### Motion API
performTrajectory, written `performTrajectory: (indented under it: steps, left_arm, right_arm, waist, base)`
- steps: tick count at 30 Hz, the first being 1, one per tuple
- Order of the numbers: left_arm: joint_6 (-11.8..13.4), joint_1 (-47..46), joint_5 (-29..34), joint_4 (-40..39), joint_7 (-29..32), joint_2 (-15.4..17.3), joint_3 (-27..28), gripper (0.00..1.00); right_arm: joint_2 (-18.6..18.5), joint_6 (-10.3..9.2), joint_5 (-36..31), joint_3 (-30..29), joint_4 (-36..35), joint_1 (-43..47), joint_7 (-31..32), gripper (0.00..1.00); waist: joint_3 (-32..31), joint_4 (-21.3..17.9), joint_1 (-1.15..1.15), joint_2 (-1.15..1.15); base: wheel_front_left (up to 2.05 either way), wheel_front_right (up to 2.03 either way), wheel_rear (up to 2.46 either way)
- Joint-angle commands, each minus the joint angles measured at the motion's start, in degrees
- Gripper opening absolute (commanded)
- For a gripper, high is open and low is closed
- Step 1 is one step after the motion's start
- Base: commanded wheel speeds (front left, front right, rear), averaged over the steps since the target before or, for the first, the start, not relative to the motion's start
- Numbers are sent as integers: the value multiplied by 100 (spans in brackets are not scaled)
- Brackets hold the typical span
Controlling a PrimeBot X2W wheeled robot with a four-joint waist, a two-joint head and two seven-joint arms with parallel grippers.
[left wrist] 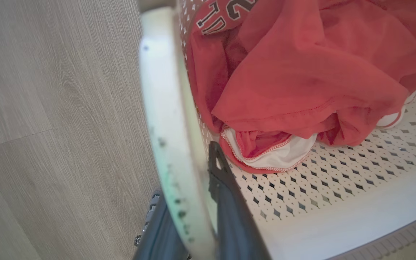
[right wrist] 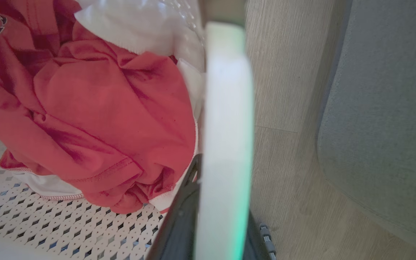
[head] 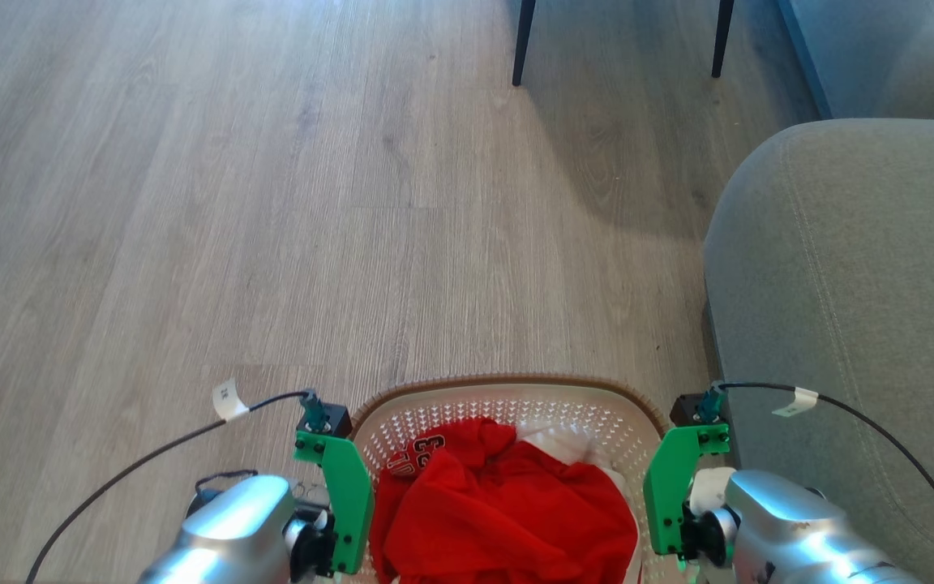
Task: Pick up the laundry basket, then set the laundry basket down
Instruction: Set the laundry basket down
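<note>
The left gripper and the right gripper are each pinching a handle of the laundry basket, which is sitting between them, possibly lifted. Drifting right is risking striking the sofa, loosening one grip.

Our left forearm and right forearm low, side by side, left claw clamped tight — right claw likewise, both angled downward

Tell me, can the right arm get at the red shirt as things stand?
Probably not: the right gripper has its fingers either side of the laundry basket handle, so it is busy, though the red shirt lies close inside.
</note>
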Motion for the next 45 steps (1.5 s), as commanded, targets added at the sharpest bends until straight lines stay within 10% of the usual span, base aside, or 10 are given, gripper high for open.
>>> performTrajectory:
  steps: [1,22,45]
  left_arm:
    - [-89,-233,21,-194,-5,-44,34,0]
    - [-89,-266,31,-182,-47,-77,34,0]
    - [-89,-980,128,50,-808,-192,38,0]
  right_arm:
    - [111,41,14,54,-107,-297,-109,0]
    - [111,41,166,220,-71,-369,-164,0]
    - [-25,41,159,329,-49,-987,-562,0]
  waist:
    - [2,0,0,0]
    - [277,17,0,0]
    - [1896,-13,0,0]
  base:
    - [0,0,0]
    - [0,0,0]
    - [0,0,0]
